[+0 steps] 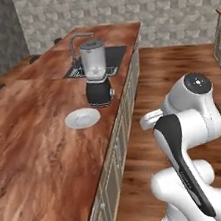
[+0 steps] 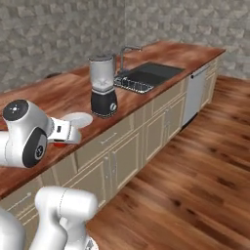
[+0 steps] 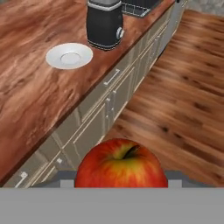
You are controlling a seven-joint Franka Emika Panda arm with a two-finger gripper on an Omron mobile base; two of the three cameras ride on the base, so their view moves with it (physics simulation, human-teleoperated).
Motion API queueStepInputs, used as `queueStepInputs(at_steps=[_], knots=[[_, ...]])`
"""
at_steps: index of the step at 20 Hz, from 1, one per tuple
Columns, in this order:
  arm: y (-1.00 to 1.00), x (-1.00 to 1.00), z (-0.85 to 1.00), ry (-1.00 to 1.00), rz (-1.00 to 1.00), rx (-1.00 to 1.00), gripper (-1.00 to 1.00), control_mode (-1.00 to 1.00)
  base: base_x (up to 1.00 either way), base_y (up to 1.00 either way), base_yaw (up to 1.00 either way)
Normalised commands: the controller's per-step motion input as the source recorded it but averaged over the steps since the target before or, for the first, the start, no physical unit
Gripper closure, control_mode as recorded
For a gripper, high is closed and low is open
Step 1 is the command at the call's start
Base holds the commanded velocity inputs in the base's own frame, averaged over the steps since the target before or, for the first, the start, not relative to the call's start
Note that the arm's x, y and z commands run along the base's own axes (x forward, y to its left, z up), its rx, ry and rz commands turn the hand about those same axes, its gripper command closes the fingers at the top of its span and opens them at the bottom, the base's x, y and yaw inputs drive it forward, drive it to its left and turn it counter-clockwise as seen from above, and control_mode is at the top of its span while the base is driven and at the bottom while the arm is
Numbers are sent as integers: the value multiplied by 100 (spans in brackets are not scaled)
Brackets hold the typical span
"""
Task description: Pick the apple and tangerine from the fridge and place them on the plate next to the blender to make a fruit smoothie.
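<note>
Claw pinching the red apple off the counter edge, plate bare beside the blender

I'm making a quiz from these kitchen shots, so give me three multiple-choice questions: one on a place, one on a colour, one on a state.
1. Where does the plate lie?
A. on the counter beside the blender
B. in the sink
C. on the floor

2. What colour is the blender's base?
A. white
B. black
C. red

3. What is on the plate?
A. a mug
B. a tangerine
C. nothing

Answers: 1 A, it lies on the wooden counter by the blender. 2 B, the base is dark. 3 C, its surface is bare; the apple sits at the jaws.
</note>
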Motion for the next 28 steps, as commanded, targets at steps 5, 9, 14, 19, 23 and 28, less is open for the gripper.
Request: queueStepInputs(at_steps=[5, 9, 14, 19, 23, 28], knots=[[0, 0, 0, 0, 0, 0, 100, 100, 100, -63, 4], [0, 0, 0, 0, 0, 0, 100, 100, 91, -45, 56], [0, 0, 0, 0, 0, 0, 100, 100, 51, -4, 90], [0, 0, 0, 0, 0, 0, 100, 100, 45, -19, 87], [0, 0, 0, 0, 0, 0, 100, 100, 65, -67, 52], [0, 0, 0, 0, 0, 0, 100, 100, 18, -54, 24]])
